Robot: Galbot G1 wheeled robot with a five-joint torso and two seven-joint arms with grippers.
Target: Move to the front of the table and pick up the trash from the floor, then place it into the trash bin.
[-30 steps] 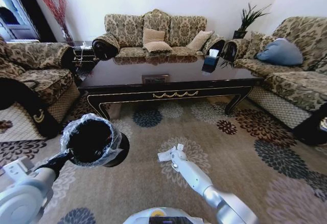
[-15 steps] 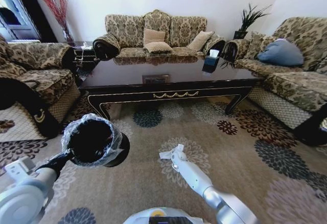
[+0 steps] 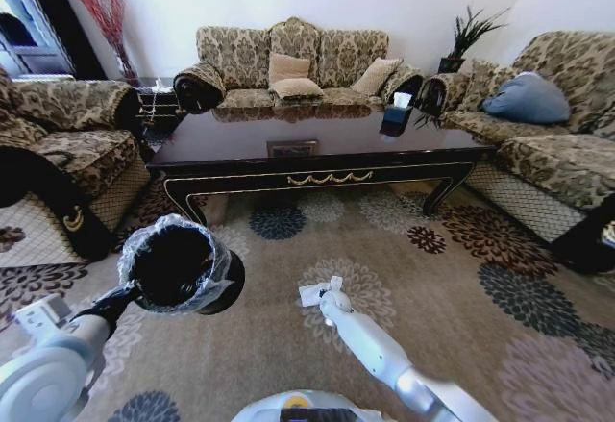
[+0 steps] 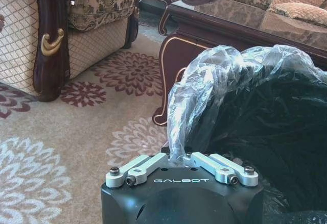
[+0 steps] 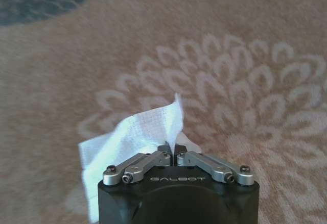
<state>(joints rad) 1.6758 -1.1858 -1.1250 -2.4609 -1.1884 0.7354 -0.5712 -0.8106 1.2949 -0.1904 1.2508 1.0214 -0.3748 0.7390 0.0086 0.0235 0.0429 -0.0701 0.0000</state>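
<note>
Left gripper (image 4: 180, 158) pinches the bin (image 3: 178, 268) by its lined rim, mouth up, likely to receive the napkin (image 5: 134, 132) clamped in right gripper (image 5: 173, 147) jaws.

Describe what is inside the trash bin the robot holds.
The bin, held by the left end effector, shows a clear liner over a dark interior; the bottom is in shadow, so any contents cannot be seen.

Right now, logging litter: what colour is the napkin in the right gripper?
White; the napkin shows best in the right wrist view.
</note>
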